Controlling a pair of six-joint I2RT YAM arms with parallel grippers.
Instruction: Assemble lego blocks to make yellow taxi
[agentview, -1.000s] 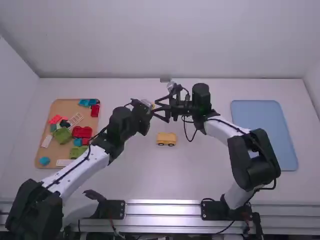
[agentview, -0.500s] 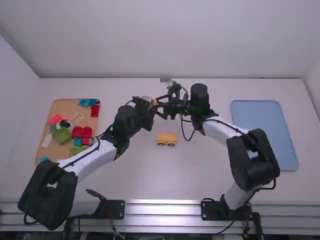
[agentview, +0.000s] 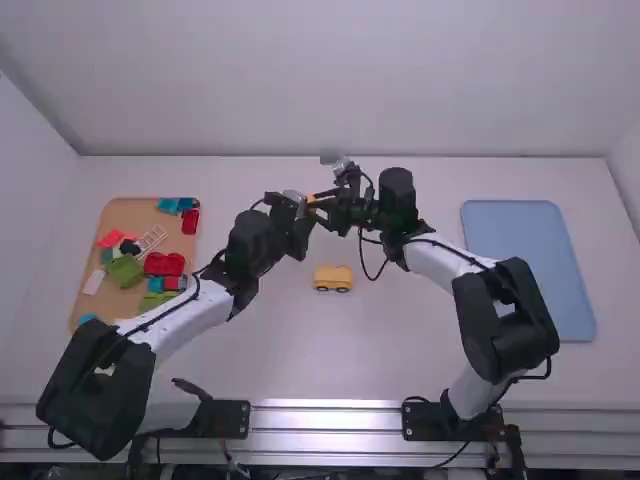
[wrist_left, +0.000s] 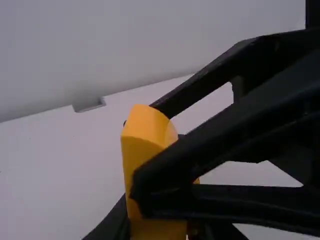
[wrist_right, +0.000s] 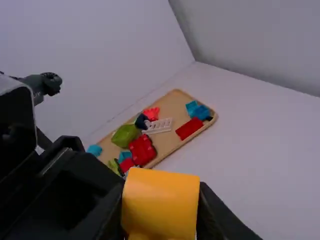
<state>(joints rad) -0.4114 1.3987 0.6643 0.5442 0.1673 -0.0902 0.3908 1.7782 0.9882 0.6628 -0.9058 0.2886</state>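
Above the table's middle, my left gripper (agentview: 303, 208) and my right gripper (agentview: 318, 203) meet at a small yellow block (agentview: 311, 199). The left wrist view has the block (wrist_left: 145, 150) upright in the left gripper (wrist_left: 157, 231), with the right gripper's black fingers (wrist_left: 210, 145) across its side. From the right wrist, the block (wrist_right: 160, 202) fills the space between the right gripper's (wrist_right: 160, 230) fingers. Both grippers are shut on it. A yellow car base with wheels (agentview: 333, 278) stands on the table below them.
A wooden tray (agentview: 128, 215) at the left holds several red, green, blue and white pieces. A blue tray (agentview: 525, 260) lies at the right. The two arms are close together at the middle.
The left gripper has shifted slightly right with the yellow block. The right gripper, open around the block a second ago, has shut on it. The car base has not moved.
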